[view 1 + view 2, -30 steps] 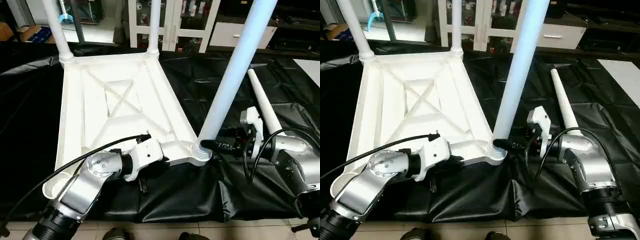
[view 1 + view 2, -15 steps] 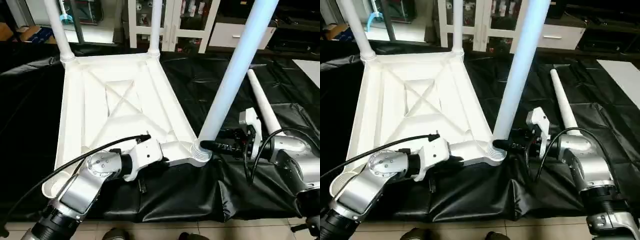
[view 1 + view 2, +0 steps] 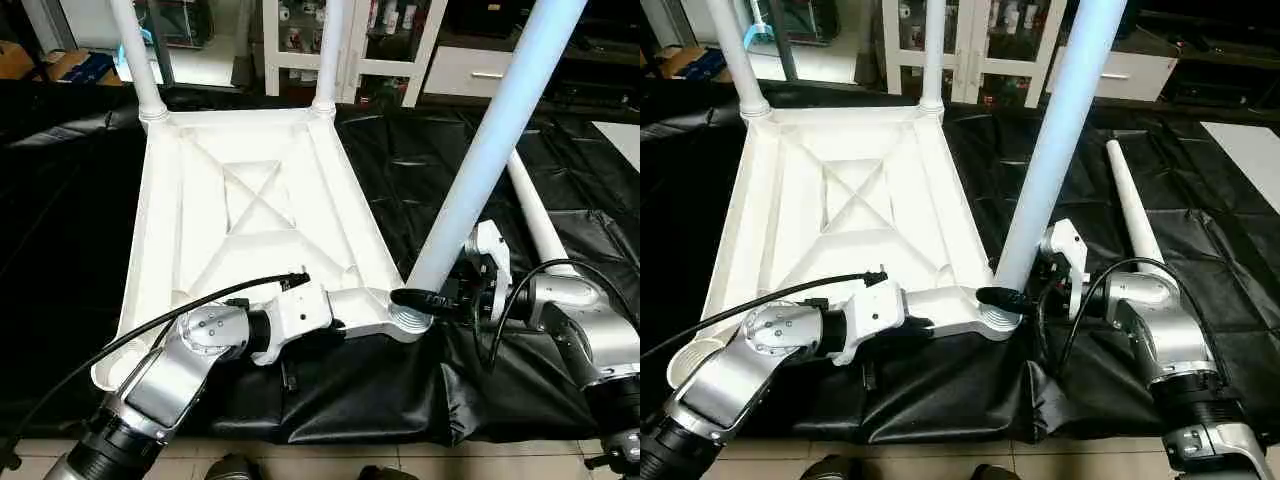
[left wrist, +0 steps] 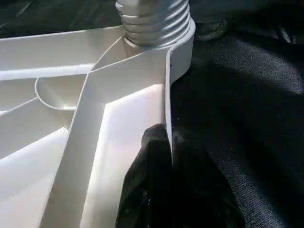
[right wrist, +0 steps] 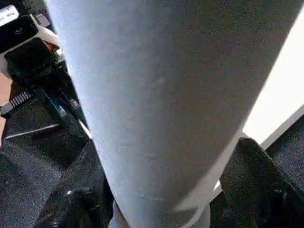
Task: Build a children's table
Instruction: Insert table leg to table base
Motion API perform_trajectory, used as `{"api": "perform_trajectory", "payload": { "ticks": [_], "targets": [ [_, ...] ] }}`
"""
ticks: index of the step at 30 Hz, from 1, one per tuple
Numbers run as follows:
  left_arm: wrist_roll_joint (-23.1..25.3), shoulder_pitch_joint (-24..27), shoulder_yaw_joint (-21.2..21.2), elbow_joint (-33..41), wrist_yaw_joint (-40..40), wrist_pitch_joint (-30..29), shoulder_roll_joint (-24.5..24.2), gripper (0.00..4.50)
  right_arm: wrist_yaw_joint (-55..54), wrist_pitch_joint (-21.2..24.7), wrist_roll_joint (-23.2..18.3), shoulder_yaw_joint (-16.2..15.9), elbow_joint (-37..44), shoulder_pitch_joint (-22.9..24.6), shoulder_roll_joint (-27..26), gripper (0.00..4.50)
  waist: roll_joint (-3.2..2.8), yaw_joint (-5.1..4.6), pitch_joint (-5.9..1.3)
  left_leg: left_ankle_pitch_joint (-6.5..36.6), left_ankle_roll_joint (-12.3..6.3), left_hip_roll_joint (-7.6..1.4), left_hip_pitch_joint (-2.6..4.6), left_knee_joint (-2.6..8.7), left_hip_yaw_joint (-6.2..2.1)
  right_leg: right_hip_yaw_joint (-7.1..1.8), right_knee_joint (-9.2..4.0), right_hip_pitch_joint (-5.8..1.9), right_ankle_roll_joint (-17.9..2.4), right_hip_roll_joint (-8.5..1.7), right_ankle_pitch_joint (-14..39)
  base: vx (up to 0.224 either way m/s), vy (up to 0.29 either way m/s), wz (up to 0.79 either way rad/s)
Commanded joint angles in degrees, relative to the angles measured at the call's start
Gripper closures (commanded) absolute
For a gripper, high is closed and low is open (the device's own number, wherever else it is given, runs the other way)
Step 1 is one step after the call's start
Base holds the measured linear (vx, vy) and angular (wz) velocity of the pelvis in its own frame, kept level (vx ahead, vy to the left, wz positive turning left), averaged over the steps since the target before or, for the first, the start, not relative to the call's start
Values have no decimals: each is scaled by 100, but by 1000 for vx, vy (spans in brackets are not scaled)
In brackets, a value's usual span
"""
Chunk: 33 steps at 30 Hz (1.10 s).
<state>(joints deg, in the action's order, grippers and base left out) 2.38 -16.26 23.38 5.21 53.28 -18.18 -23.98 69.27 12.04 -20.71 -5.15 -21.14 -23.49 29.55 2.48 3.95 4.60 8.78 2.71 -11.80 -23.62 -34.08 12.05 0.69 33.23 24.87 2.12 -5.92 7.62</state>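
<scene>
Nearest the camera, two silver forearms reach in over a black sheet (image 3: 360,390) that covers the work surface. The left gripper (image 4: 167,142) is clenched on the near edge wall of the table top (image 3: 250,215), its black fingers (image 4: 156,156) pinching the thin white rim just beside the near right corner socket (image 3: 405,322).

The table top lies upside down on the sheet, its X-shaped ribs facing up. A long white leg (image 3: 490,150) stands in that near right socket, leaning slightly to the right as it rises. The right gripper (image 3: 425,298) sits at the base of this leg, its fingers (image 3: 412,298) on either side of the tube just above the ribbed collar. From the pictures I cannot tell whether they press on the tube or stand a little clear.

The step in hand appears to be seating the third leg in its socket while the left arm steadies the top. The next move likely calls for a firm hold on the tube and turning or pressing it until it stands straight.

Farther back, the fourth leg (image 3: 1130,205) lies loose on the sheet, to the right of the top. At the far corners, two fitted legs (image 3: 135,55) stand upright. The near left socket (image 3: 685,362) is empty. A white glass-door cabinet (image 3: 390,40) stands behind.
</scene>
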Motion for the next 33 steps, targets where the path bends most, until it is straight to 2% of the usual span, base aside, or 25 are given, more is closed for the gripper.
{"api": "perform_trajectory", "payload": {
  "ticks": [1,10,11,12,13,16,18,19,20,22,24,25,28,33],
  "targets": [
    [-178,-126,166,207,197,279,97,450,12,20,12,43,-45,-101,29,178,65,-36,-430,1459,-285,-103,211,393,-44,-35,-296,-207,-1125,-55,1628,0,0,0],
    [-107,-138,143,105,145,327,58,450,93,84,-99,169,-6,-6,54,251,61,-42,-431,1493,-287,-105,215,393,-47,-32,-297,-205,-1130,-58,1664,0,0,0],
    [-104,-140,143,100,144,328,59,450,86,96,-110,177,2,2,50,251,63,-42,-430,1489,-287,-105,212,392,-45,-33,-297,-204,-1129,-56,1660,0,0,0],
    [-100,-144,143,90,140,331,59,450,73,117,-130,191,15,15,43,253,38,-39,-426,1489,-280,-105,216,395,-49,-34,-296,-200,-1131,-57,1651,0,0,0],
    [-100,-144,143,90,140,331,59,450,73,117,-130,191,15,15,43,253,46,-44,-426,1495,-277,-105,216,395,-46,-33,-297,-200,-1133,-50,1632,0,0,0],
    [-45,-157,158,56,115,352,41,450,-37,292,-284,323,61,47,-36,257,51,-45,-424,1516,-273,-101,216,398,-48,-34,-302,-204,-1125,-49,1645,0,0,0],
    [161,-158,271,6,131,484,-104,450,-254,740,-630,581,146,53,-161,257,58,-48,-412,1533,-282,-97,213,403,-50,-34,-313,-197,-1102,-42,1688,0,0,0],
    [326,-161,366,-55,154,602,-225,450,-382,1065,-863,749,190,51,-229,257,56,-51,-407,1613,-269,-101,216,409,-54,-35,-324,-190,-1074,-46,1794,0,0,0],
    [326,-161,366,-55,154,602,-225,450,-382,1065,-863,749,190,51,-229,257,56,-51,-407,1613,-269,-101,216,409,-54,-35,-324,-190,-1074,-46,1794,0,0,0],
    [398,-172,400,-105,152,651,-269,450,-429,1267,-982,820,210,61,-244,257,44,-45,-385,1900,-135,-103,261,422,-55,-40,-357,-143,-978,-38,2153,0,0,0],
    [423,-176,413,-120,147,662,-278,450,-447,1358,-1034,848,222,72,-245,257,49,-54,-359,2102,-14,-106,251,446,-72,-35,-373,-138,-894,-55,2421,0,0,0],
    [449,-183,427,-132,142,669,-286,450,-465,1431,-1079,871,263,98,-245,257,42,-68,-359,2315,105,-102,258,457,-94,-25,-393,-128,-791,-68,2688,0,0,0],
    [515,-203,465,-177,125,689,-302,450,-535,1709,-1200,911,399,201,-215,257,55,-80,-361,2447,156,-97,266,457,-109,-24,-416,-114,-704,-73,2848,0,0,0],
    [577,-201,524,-257,117,784,-324,450,-570,1814,-1138,917,502,333,-191,257,64,-97,-338,2662,189,-88,275,452,-126,-15,-478,-71,-562,-87,3258,0,0,0]
  ]
}}
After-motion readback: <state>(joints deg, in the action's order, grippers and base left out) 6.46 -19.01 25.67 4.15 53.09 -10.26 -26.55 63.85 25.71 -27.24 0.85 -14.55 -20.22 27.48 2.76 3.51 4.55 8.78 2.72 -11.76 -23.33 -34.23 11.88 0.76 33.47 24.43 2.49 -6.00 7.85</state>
